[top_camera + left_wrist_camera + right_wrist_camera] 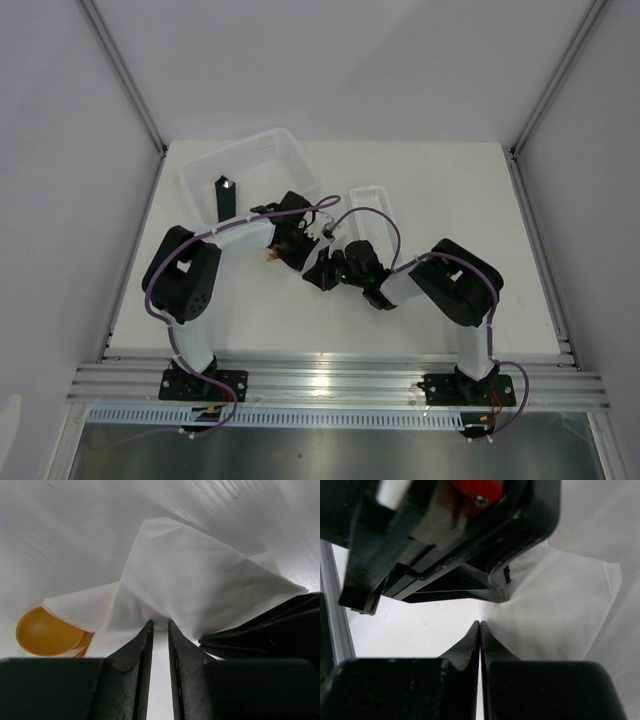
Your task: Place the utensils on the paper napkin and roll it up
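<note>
where it bunches, the napkin (200, 580) seems pinched in the left hand (160, 626).

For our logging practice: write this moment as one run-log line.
left claw: pinching napkin | right claw: shut at napkin edge | spoon: bowl pokes out under napkin | napkin: bunched, not rolled

Your top view looks down on the table (440, 200) from high behind the bases (200, 383). Both wrist views sit close above their fingers (136, 652), sharing the napkin (560, 605) mid-frame.
</note>
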`<state>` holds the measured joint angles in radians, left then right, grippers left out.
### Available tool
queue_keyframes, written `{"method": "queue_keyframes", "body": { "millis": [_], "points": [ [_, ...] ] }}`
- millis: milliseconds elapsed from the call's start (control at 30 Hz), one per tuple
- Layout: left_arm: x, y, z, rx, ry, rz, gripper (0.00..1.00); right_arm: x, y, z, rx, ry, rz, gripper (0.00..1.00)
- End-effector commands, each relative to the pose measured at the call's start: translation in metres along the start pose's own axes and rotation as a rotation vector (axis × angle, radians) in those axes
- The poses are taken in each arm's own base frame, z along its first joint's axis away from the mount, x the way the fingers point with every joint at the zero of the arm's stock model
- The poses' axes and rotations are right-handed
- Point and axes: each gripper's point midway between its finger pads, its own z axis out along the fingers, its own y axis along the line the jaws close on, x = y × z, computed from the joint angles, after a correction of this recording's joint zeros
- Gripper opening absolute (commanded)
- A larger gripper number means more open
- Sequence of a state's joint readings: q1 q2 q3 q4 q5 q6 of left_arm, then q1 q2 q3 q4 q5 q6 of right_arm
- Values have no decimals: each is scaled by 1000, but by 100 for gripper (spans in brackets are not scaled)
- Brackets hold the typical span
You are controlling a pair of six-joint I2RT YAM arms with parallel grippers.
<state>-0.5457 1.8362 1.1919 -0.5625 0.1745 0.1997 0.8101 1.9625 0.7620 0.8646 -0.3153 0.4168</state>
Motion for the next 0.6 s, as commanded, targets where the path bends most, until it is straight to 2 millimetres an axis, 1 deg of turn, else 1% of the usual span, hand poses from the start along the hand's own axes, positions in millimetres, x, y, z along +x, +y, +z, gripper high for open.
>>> {"method": "queue_keyframes", "body": {
  "millis": [0,33,67,100,167,233,333,433,567],
  "points": [
    [15,-8,9,35,43,30,21,5,-13,6,53,15,7,0],
    [17,-8,9,33,48,30,21,12,-19,4,76,38,23,0],
    [17,-7,9,31,48,28,21,15,-25,1,91,44,44,0],
    [17,-8,10,32,49,29,21,24,-29,-6,98,62,63,0],
    [19,-6,9,32,53,21,21,30,-34,-14,118,75,83,0],
    [17,-2,8,23,47,15,20,42,-38,-26,150,105,92,0],
    [19,3,9,5,55,18,20,56,-40,-39,165,136,107,0],
    [21,4,10,1,63,18,20,63,-39,-51,178,146,123,0],
    [24,5,13,-4,70,18,20,63,-36,-63,187,146,129,0]
  ]
}}
